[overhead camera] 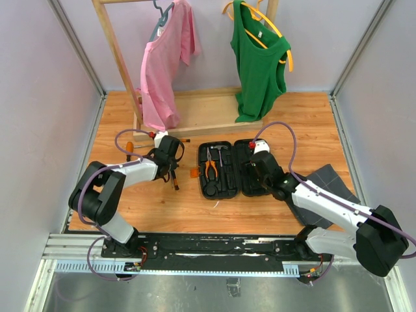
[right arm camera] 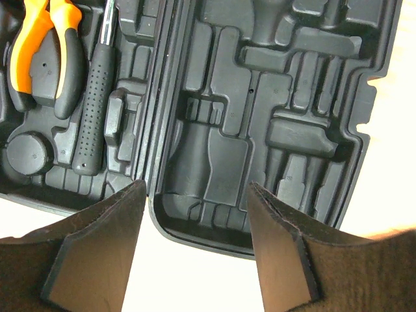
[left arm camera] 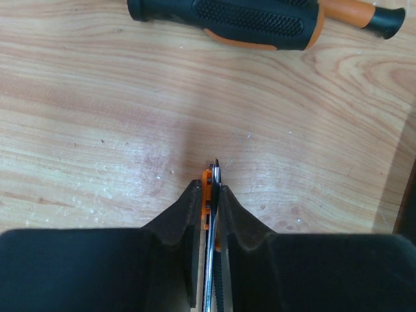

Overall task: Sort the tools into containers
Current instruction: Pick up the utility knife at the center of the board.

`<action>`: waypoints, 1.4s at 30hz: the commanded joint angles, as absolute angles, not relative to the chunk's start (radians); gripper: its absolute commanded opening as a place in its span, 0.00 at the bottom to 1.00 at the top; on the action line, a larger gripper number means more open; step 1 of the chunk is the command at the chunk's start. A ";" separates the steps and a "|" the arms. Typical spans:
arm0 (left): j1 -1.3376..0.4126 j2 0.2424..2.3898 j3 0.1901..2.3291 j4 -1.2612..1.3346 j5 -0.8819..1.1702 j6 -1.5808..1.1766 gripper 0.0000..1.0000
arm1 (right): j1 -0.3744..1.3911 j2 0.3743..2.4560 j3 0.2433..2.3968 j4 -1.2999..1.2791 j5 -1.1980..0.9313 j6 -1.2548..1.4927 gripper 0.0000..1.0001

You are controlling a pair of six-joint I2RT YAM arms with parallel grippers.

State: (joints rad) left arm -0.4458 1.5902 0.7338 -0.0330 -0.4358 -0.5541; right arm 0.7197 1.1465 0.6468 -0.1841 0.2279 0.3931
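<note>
Wood covers the surface [overhead camera: 195, 208], with grey walls close on both sides and a clothes rack [overhead camera: 188, 127] along the far edge. A pink shirt [overhead camera: 166, 62] and a green top [overhead camera: 259, 62] hang there. Bare wood lies in front of the black case [overhead camera: 221, 188], and a strip of it runs between the case and the left tool [overhead camera: 170, 162]. A dark grey mat [overhead camera: 331, 179] lies near the right edge, partly under the right arm.

The case sits open in the middle of the surface, both halves flat. From above, the right tool [overhead camera: 260, 170] hides much of the right half. Its own camera shows that half up close, with its slots bare. The same view shows the hammer [right arm camera: 91, 110] and the orange pliers [right arm camera: 39, 45] lying in the left half, side by side. The right tool's fingers stand wide apart above the near rim of the case and touch nothing.

The left tool's camera shows what the top view does not. Its fingers are pressed together on a thin orange and black thing [left arm camera: 208, 182] just above the wood. I cannot tell what kind of thing it is. A big screwdriver [left arm camera: 260, 23] lies flat on the wood beyond it, well apart.
</note>
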 commanded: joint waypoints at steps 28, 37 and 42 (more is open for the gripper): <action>-0.436 1.522 0.668 0.051 -0.334 -0.454 0.32 | 0.709 1.155 0.646 -0.173 0.216 0.419 0.65; -0.436 1.561 0.678 0.065 -0.306 -0.453 0.31 | 0.709 1.161 0.646 -0.173 0.216 0.420 0.65; -0.436 1.573 0.678 0.084 -0.270 -0.451 0.31 | 0.710 1.160 0.644 -0.176 0.218 0.420 0.65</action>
